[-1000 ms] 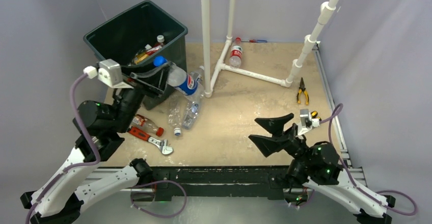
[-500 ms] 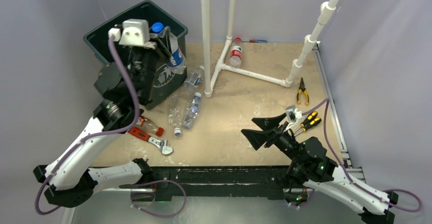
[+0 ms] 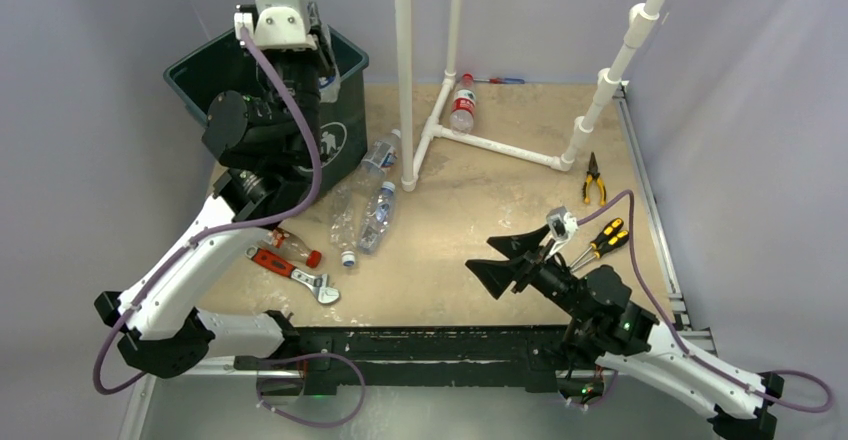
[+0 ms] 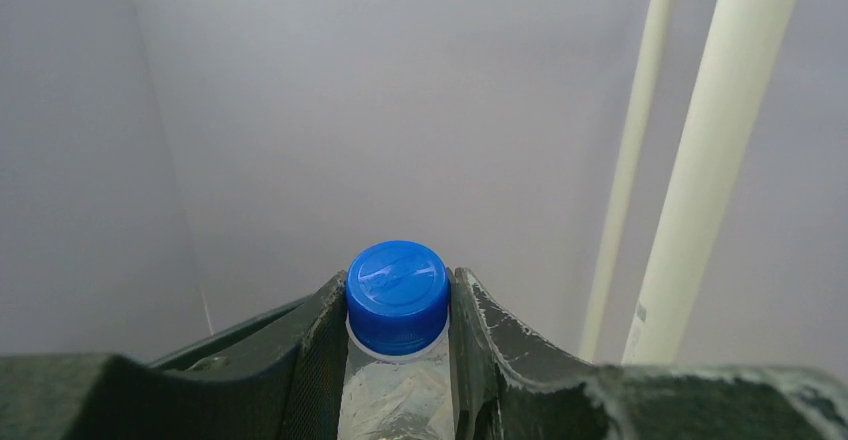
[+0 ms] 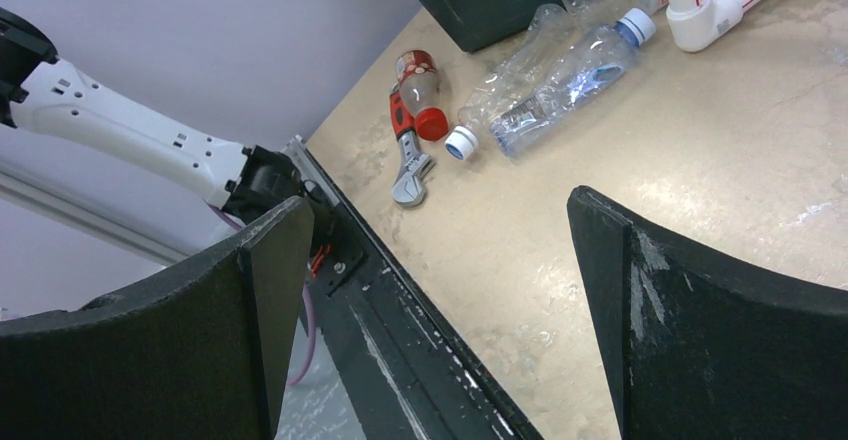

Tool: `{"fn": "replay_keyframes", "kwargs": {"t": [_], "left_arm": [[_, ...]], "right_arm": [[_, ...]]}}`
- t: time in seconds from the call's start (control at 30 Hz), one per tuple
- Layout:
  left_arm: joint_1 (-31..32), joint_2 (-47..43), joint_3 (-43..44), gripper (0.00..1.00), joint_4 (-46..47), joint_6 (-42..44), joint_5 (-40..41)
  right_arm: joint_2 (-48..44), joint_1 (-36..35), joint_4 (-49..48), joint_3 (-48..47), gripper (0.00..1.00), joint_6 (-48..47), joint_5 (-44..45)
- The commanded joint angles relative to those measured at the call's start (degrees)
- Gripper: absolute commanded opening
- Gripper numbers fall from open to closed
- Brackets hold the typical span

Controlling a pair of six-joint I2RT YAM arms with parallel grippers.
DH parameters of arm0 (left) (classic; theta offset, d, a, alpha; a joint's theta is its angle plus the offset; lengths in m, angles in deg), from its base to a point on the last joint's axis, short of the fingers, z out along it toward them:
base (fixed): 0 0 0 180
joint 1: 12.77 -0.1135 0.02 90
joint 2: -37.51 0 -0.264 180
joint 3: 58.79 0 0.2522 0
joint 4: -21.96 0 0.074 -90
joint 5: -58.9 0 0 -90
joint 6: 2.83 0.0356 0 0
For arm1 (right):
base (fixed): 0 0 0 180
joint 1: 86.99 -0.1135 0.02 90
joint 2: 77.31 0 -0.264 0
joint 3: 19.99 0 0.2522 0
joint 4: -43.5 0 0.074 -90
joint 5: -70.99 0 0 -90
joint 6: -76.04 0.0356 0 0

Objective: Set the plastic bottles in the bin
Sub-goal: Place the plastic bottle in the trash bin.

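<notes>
Right gripper (image 3: 480,256): fingers spread wide, nothing in them, hovering over the table (image 3: 450,220) near its front edge. Clear bottles (image 3: 372,215) lie loose mid-table near the bin (image 3: 345,135). A red-capped bottle (image 3: 288,245) lies just beside the wrench (image 3: 300,272). Left gripper (image 4: 398,290): pinching a blue-capped bottle (image 4: 393,405) at the neck, raised over the bin. Another bottle (image 3: 462,105) lies far back against the pipe frame (image 3: 490,145).

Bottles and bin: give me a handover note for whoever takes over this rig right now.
Left claw: shut on a blue-capped bottle, over the bin.
Right claw: open, empty, above the table near its front.
Done: one bottle lifted, not yet dropped; bin's contents not visible.
Left: release it, then five bottles on the table: three clear ones beside the bin, a red-capped one by the wrench, a red-labelled one at the pipe frame.
</notes>
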Motion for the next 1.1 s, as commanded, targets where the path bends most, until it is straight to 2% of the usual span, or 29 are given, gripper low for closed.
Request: {"fn": "replay_keyframes", "kwargs": {"t": [0.0,0.03,0.2,0.37,0.43,0.7,1.07], "left_arm": [[-2.66,3.10,5.97,0.00,6.23,5.20,0.12],[-5.28,4.41,6.88,0.00,5.71,3.72,-0.83],[-24.78,10.70,10.91,0.00,-5.40,-15.03,-10.50],[-32.38,15.70,11.24,0.00,-5.63,-22.69,-13.89],[-36.09,17.43,11.48,0.00,-7.24,-28.10,-17.57],[-39.51,22.69,9.32,0.00,-9.35,-36.93,-30.24],[-39.51,22.10,-0.50,0.00,-11.76,-40.99,-33.46]], "right_arm": [[0.96,-0.15,-0.83,-0.37,0.99,-0.29,-1.17],[1.20,-0.13,-1.10,-0.37,0.99,-0.22,-1.32],[3.50,-0.13,-2.79,-0.71,0.99,-0.19,-1.54],[8.36,-0.11,-3.19,-1.86,0.99,-0.18,-3.46],[9.57,-0.14,-3.41,-2.11,0.99,-0.24,-4.28],[11.11,-0.15,-6.18,-0.55,0.99,0.00,-4.29],[12.61,-0.12,-6.33,-1.89,0.99,-0.72,-3.81]]}}
